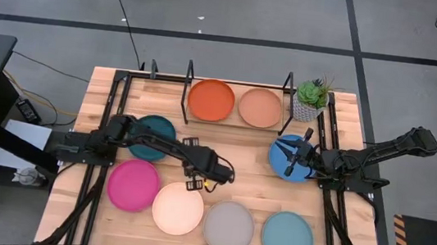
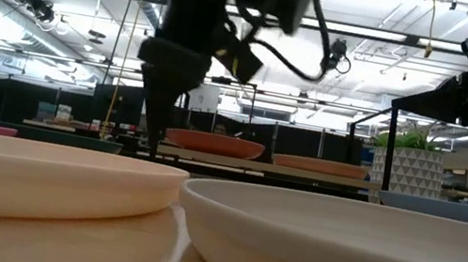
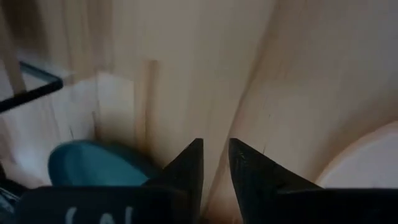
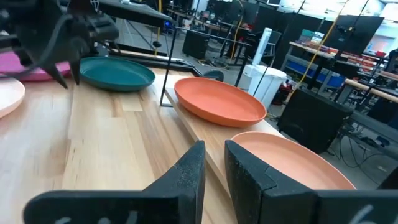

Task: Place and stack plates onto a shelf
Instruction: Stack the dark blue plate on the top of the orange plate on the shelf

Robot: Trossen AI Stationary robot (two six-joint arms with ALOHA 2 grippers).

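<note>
Two plates already lie side by side on the shelf at the far edge of the tabletop: the orange plate on the left and the tan plate on the right, next to the small potted plant. The other six wait on the tabletop: the dark teal plate at the left, the blue plate at the right, and in the near row, from left to right, the magenta plate, the cream plate, the grey plate and the light teal plate. The left claw is above the bare wood just beyond the cream plate, its fingers nearly together with only a thin gap between them, and it grasps nothing. The right claw is over the blue plate with the same narrow gap, and I cannot tell if it pinches the rim. I judge that the step in hand is to fetch the next plate, probably the cream one. To do it well, the left claw should open wider first, come down at the rim and not at the middle, and clamp the edge firmly. Then it should lift the plate level, clear the black rods of the shelf, and lower it centred onto the orange plate, so the stack does not slide.
</note>
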